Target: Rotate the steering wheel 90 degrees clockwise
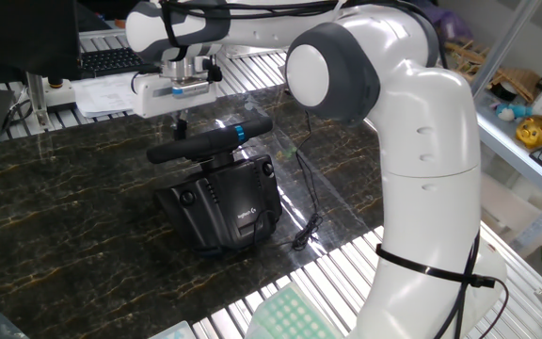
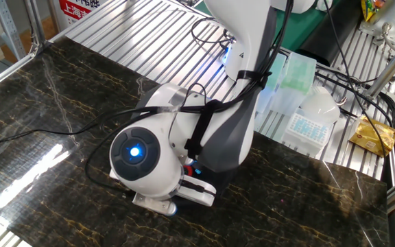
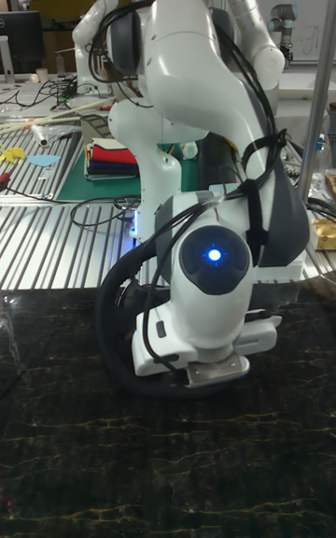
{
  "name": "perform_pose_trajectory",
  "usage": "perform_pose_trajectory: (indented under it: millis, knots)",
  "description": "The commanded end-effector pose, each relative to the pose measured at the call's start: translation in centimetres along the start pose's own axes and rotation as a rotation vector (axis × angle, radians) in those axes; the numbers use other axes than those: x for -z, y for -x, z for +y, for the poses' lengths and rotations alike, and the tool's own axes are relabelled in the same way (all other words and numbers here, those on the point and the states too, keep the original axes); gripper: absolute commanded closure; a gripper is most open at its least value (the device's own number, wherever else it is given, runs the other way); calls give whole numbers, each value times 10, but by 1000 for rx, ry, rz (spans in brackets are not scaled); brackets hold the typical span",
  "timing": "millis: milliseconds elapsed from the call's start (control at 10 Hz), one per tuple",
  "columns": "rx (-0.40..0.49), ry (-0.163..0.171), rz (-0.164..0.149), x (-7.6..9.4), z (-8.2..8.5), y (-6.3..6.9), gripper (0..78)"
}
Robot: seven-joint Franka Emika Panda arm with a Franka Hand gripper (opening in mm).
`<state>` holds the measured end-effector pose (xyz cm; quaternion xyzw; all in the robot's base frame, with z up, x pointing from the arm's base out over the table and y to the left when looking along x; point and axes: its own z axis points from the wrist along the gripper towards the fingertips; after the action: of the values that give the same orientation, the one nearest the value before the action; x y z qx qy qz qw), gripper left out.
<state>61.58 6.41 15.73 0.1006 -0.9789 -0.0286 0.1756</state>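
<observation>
The steering wheel [image 1: 205, 142] shows edge-on in one fixed view, a black rim with a blue stripe [image 1: 240, 132] toward its right end, mounted on a boxy black base [image 1: 222, 201]. My gripper [image 1: 179, 124] hangs under its white hand at the far side of the rim, left of the stripe. Its dark fingers look close together, and I cannot tell whether they hold the rim. In the tall fixed view the wheel rim [image 3: 109, 328] curves out to the left of my wrist, which hides the gripper. In the other fixed view the arm covers the wheel.
A thin black cable [image 1: 305, 193] trails from the base to the right. A keyboard [image 1: 111, 61] and papers lie at the back. A green rack [image 1: 290, 315] stands near the front edge. Pipette tip boxes [image 2: 306, 127] sit beside the arm's foot.
</observation>
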Motion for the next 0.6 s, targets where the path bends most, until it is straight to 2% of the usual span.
perform_pose_trajectory:
  millis: [100, 400, 600]
  knots:
    - [0, -7, -1, -5, -2, 0, 776]
    - [-4, -6, -5, -18, 1, -4, 776]
    - [-3, -6, -1, -18, 1, -4, 776]
